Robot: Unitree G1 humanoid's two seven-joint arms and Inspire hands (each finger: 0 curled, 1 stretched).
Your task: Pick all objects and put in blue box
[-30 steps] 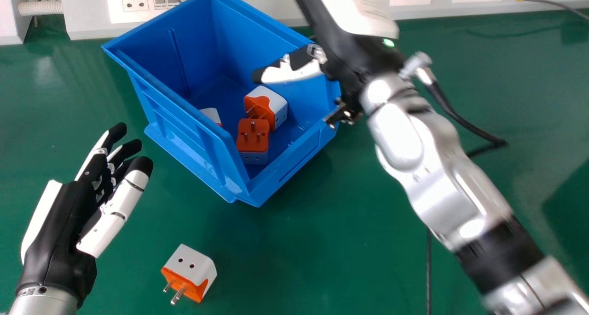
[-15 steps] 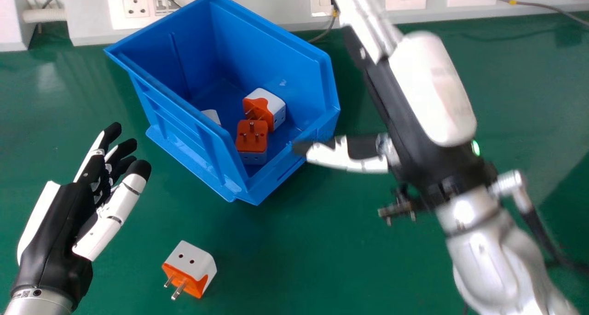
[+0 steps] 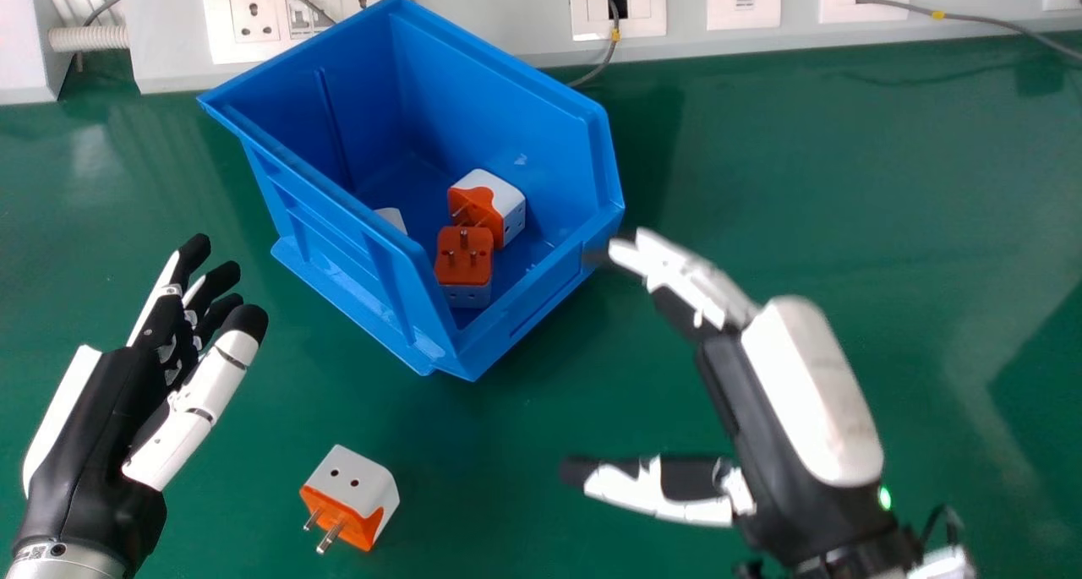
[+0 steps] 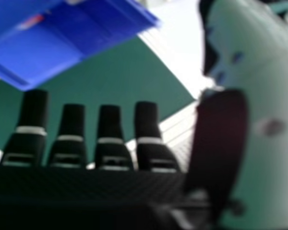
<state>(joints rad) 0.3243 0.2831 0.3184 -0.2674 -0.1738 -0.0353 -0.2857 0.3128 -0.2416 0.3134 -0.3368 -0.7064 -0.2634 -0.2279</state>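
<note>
A tall-sided, open-topped blue plastic box [image 3: 541,122] sits at an angle on a glossy green table [image 3: 786,190], near the back edge. Three travel plug adapters lie inside it. One white and orange adapter [image 3: 510,200] lies beside an orange-faced adapter [image 3: 465,256] whose metal pins face up. Part of a third, white adapter [image 3: 391,218] shows behind the box's side wall.

One more block-shaped adapter, white on top and orange below [image 3: 351,482], rests on the table outside the box, toward the viewer. Its metal pins point toward the viewer, and two round holes mark its white top.

On the right, the black and white right robot hand [image 3: 811,393] is released, holding nothing. Its fingers reach toward the box's near right corner, and its thumb stretches left above the table; whether the fingertips touch the box, the view does not make clear. In the right hand view, its fingers [image 4: 73,120] are straight and apart from the thumb.

On the left, the black and white left robot hand [image 3: 101,427] is also released, palm empty, fingers loosely extended. A white wall panel with sockets [image 3: 254,19] runs behind the table.
</note>
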